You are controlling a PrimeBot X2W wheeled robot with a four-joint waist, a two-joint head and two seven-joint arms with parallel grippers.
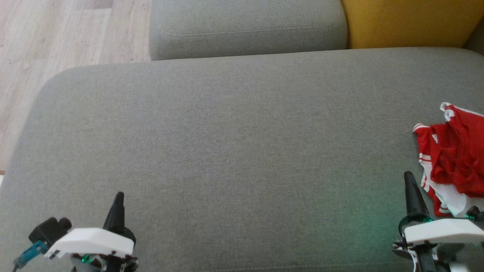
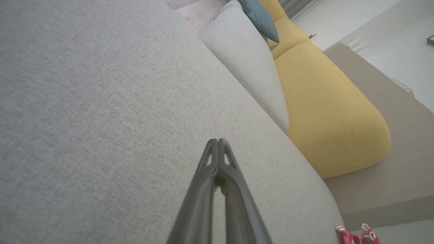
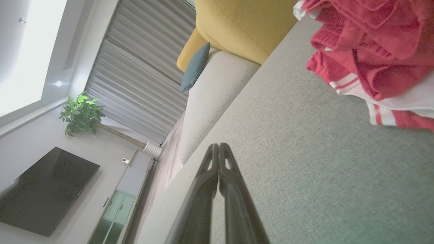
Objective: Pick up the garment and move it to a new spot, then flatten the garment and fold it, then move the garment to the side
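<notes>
The garment (image 1: pixel 455 158) is red with white stripes and lies crumpled at the right edge of the grey cushion (image 1: pixel 234 151). In the right wrist view the garment (image 3: pixel 373 51) fills the upper right corner. My right gripper (image 1: pixel 409 179) is shut and empty, just left of the garment's near end and not touching it; its fingertips (image 3: pixel 218 146) meet over bare cushion. Low at the left, my left gripper (image 1: pixel 119 197) is shut and empty, far from the garment. Its closed tips (image 2: pixel 218 140) hover over grey fabric, with a bit of the garment (image 2: pixel 356 235) at the lower right.
A second grey cushion (image 1: pixel 245 26) lies beyond the big one, with a yellow cushion (image 1: pixel 412 22) to its right. Wooden floor (image 1: pixel 49 45) shows at the upper left. The wide middle of the big cushion is bare fabric.
</notes>
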